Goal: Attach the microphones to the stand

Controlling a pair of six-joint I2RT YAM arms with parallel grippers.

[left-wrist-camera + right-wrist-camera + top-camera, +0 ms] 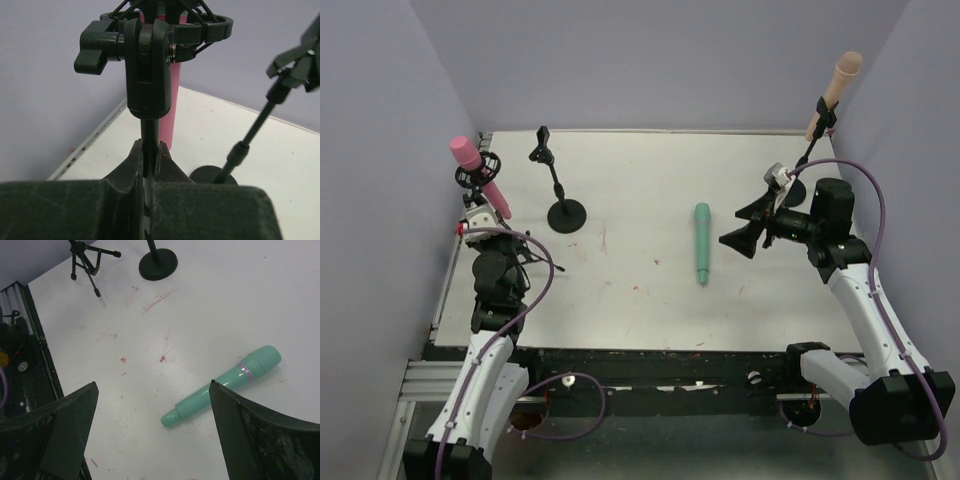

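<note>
Left hand (151,156) is pinched tight on the thin black rod (150,132) of a stand, fingers almost meeting around it. Only the left wrist camera gives me that. Above the grip, the same view shows a black shock mount (200,30) with the pink microphone (173,100) passing through it. The top camera places the pink microphone (478,172) at the far left edge of the worktop (640,170), leaning, but the grip is hidden from there.

Right hand (152,385) is spread wide and holds nothing. Its wrist camera looks down between the fingers at the teal microphone (225,382), which lies flat on the worktop and touches neither finger. From the top I see the teal microphone (702,243) right of centre, with the right hand (732,227) just beside it on the right.

Only the top camera shows me the peach microphone (835,88). It is clipped high on a slanted stand (810,152) in the far right corner, tilted up and outward.

An empty stand (560,190) with a round base stands upright left of centre. The left wrist camera catches it at its right side (250,135), and the right wrist camera shows only its base (157,262). That last view also picks up a small black tripod (87,260) near the worktop's left edge; I cannot tell what it belongs to.
</note>
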